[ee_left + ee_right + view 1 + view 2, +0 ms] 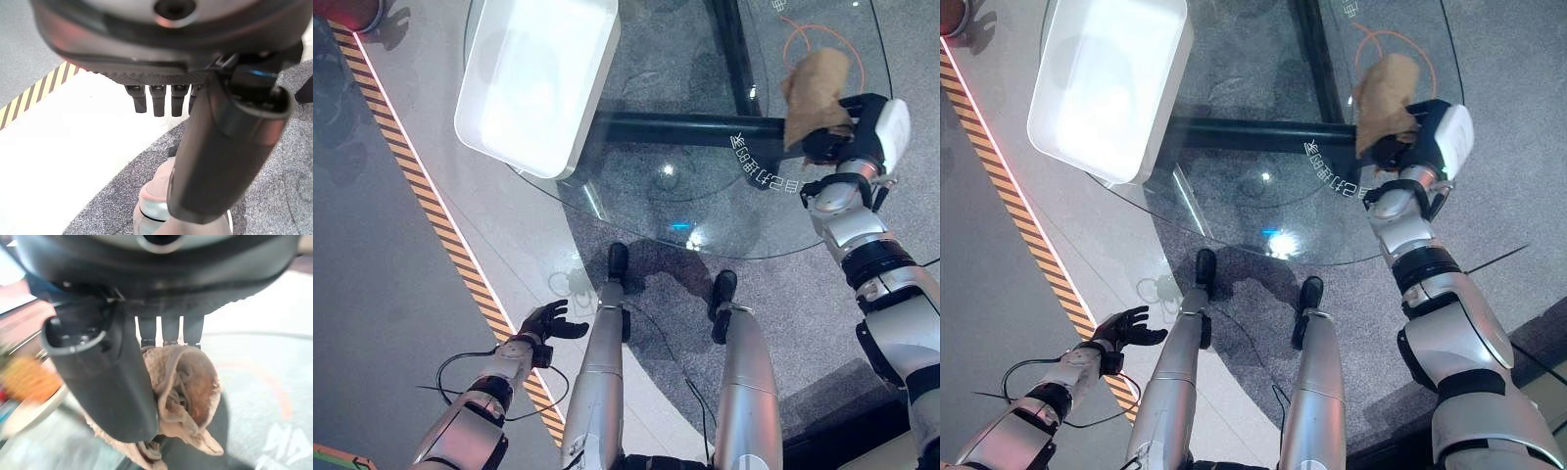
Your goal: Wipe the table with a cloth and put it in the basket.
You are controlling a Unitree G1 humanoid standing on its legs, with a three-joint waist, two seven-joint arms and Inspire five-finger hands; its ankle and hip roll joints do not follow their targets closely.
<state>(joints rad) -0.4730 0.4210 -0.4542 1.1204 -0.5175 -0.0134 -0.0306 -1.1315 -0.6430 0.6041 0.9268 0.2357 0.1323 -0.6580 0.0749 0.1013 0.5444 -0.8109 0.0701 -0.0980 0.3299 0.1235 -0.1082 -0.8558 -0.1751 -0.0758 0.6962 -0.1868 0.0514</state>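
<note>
I see the brown cloth [816,90] bunched up in my right robot hand [850,125], which has its fingers and thumb curled round it; the right wrist view shows the crumpled folds [183,396] pinched between the thumb and the row of fingers [168,333]. The cloth sits above the right part of the round glass worktop [685,196], close to its edge, with its free end sticking up past the hand; I cannot tell whether it touches the glass. Through the glass I see a dark bar [685,127] of the worktop's frame, and there is an orange ring [803,39] on the glass itself. The white basket [536,78] stands on the far left part of the worktop, well apart from the cloth, and overhangs the rim. My left robot hand [548,321] hangs low at the left, beside the yellow-and-black striped floor tape [431,196], its fingers relaxed and spread, holding nothing
</note>
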